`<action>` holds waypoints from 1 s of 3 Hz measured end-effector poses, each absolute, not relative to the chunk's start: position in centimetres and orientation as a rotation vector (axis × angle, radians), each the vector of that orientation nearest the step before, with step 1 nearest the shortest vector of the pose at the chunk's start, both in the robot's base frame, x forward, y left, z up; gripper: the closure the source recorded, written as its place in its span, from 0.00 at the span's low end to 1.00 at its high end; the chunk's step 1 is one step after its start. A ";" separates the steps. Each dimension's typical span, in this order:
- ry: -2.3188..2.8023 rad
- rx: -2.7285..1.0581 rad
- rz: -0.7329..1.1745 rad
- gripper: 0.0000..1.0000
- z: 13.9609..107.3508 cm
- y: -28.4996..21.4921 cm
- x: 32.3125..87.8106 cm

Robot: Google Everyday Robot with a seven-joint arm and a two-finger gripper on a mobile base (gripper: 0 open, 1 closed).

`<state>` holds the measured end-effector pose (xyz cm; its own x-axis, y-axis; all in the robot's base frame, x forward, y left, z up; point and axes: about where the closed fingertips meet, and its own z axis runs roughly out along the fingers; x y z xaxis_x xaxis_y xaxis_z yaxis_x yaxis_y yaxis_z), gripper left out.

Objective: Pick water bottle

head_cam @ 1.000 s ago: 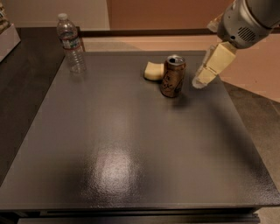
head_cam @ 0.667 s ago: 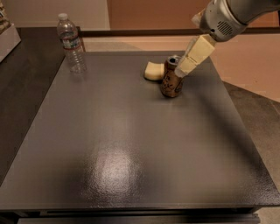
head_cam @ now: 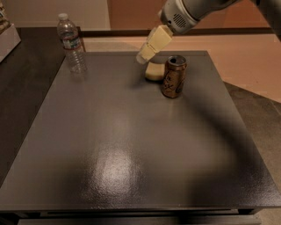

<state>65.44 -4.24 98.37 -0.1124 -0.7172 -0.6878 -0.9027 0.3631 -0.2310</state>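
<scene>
- At the far left, well away from the brown can (head_cam: 174, 77), a pale object (head_cam: 6, 38) is cut off by the edge of my view. It rests on a darker surface beside the table (head_cam: 131, 154), and I cannot tell what it is.
- The water bottle (head_cam: 71, 43) stands upright near the table's far left corner, well to the left of the can and a little farther back than it. It is clear and ribbed, with a white cap and a white-and-red label band, and it is taller than the can. Nothing touches it.
- The table has a dark grey, slightly glossy top. A soft patch of glare lies on it left of the can and much nearer to me.
- The gripper (head_cam: 145, 53) is cream-coloured and hangs in the air just left of the can and above it. It slants down and to the left. It is well apart from the bottle, on the can's side of the table. I cannot tell whether it is open or closed.
- A pale yellow rounded lump (head_cam: 153, 72) lies on the table just left of the can, under the gripper's tip. I cannot tell whether the lump touches the can.
- The can stands upright in the far right part of the table, its top facing up.
- The grey-white arm (head_cam: 184, 13) enters from the upper right, above and behind the can.
</scene>
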 end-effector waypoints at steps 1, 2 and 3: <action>1.906 -1.347 0.323 0.00 97.6 -0.6 67.6; 1.935 -1.238 0.287 0.00 96.9 1.6 69.1; 1.927 -1.126 0.288 0.00 96.0 3.3 70.7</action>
